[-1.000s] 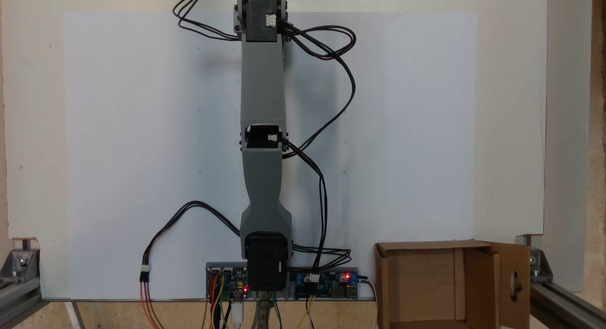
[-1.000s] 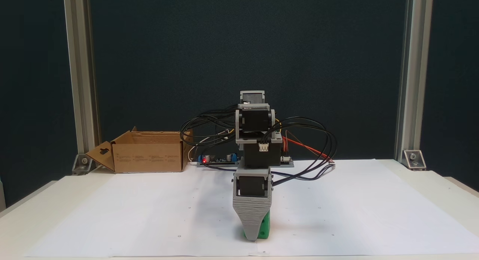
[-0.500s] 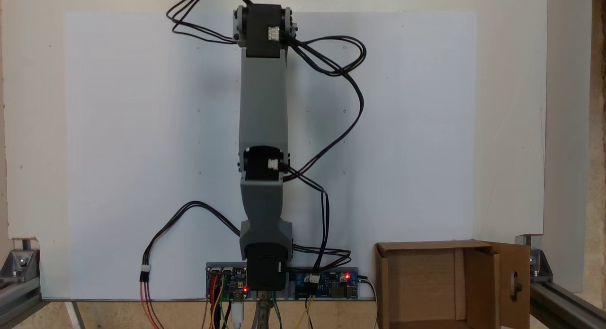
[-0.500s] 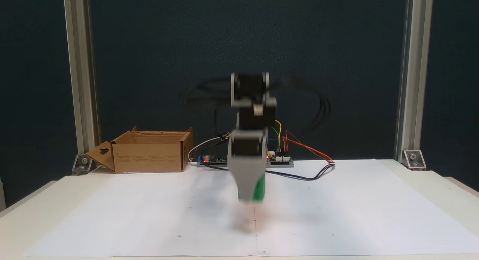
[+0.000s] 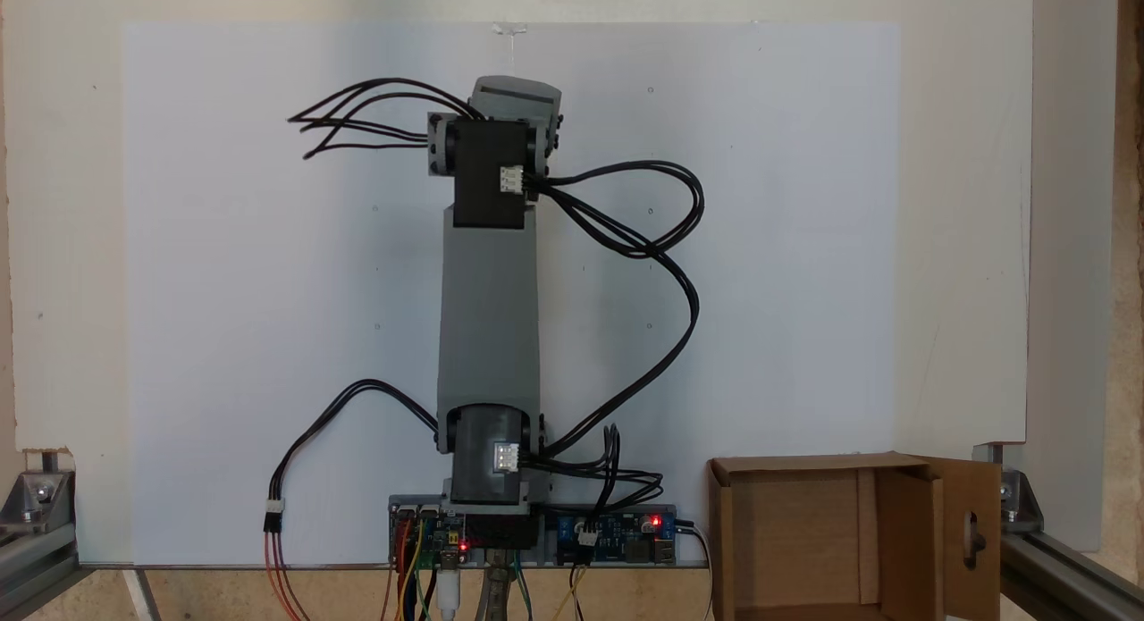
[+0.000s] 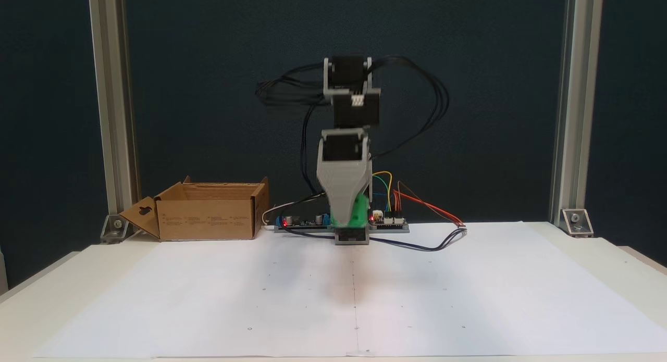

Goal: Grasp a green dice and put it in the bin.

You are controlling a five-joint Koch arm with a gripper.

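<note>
The green dice [image 6: 359,212] hangs well above the white paper, far out in front of the arm's base, and my gripper [image 6: 350,222] is shut on it. The grey front jaw covers most of the dice, so just its right part shows. In a fixed view from above, the grey arm [image 5: 487,317] stretches out from its base and hides the dice. The bin [image 6: 208,216] is an open brown cardboard box standing at the back left of the table. From above, the bin [image 5: 907,532] sits at the lower right, beside the base.
Circuit boards [image 6: 388,224] with red lights and coloured wires lie behind the arm's base. Black cables [image 5: 643,246] loop out to the side of the arm. Aluminium posts [image 6: 112,112] stand at both back corners. A large white paper sheet [image 6: 208,299] covers the table.
The gripper lifted the green dice off the paper near the front edge. It has risen and pulled back slightly toward the base as the arm lifted.
</note>
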